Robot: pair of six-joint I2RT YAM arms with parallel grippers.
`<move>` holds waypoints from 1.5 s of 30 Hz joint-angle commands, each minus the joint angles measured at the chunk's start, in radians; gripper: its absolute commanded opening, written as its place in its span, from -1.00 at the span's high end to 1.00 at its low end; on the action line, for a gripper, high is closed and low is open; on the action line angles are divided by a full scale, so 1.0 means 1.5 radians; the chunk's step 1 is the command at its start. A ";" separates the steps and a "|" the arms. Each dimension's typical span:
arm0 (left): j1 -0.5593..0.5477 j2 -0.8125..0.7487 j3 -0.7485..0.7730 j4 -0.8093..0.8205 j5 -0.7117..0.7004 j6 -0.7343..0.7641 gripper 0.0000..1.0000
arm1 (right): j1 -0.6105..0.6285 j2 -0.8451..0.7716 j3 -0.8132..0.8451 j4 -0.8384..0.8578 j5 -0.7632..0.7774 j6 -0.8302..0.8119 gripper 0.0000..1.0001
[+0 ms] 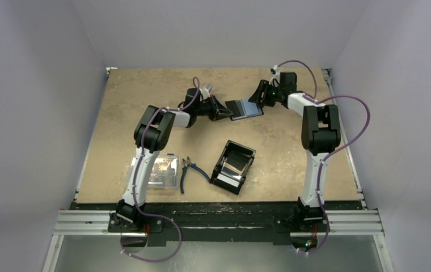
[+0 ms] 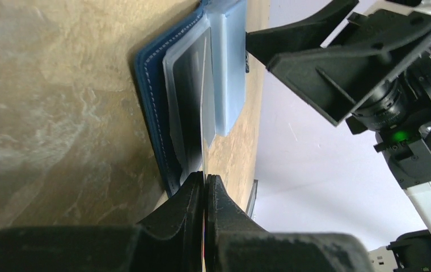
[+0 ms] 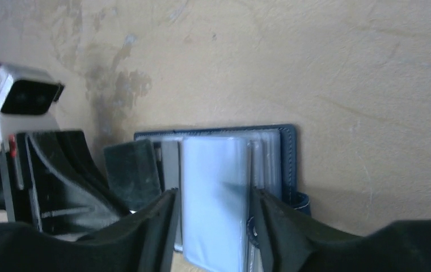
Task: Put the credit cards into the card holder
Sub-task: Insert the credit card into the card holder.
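Note:
The navy card holder lies open on the table at the back middle, its clear sleeves fanned up. My left gripper is at its left end, shut on a credit card seen edge-on, whose far end runs in among the sleeves. My right gripper is at the holder's right end. It is open, its fingers standing on either side of a raised clear sleeve with small gaps. More pale credit cards lie in the black tray.
A black open-topped tray sits at the table's middle front. Blue-handled pliers lie left of it. A clear plastic box stands by the left arm. Metal rails run along the table's front and right edges.

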 commanded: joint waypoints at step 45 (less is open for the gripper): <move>-0.011 0.035 0.179 -0.219 0.026 0.113 1.00 | 0.041 0.042 0.054 -0.204 0.120 -0.117 0.22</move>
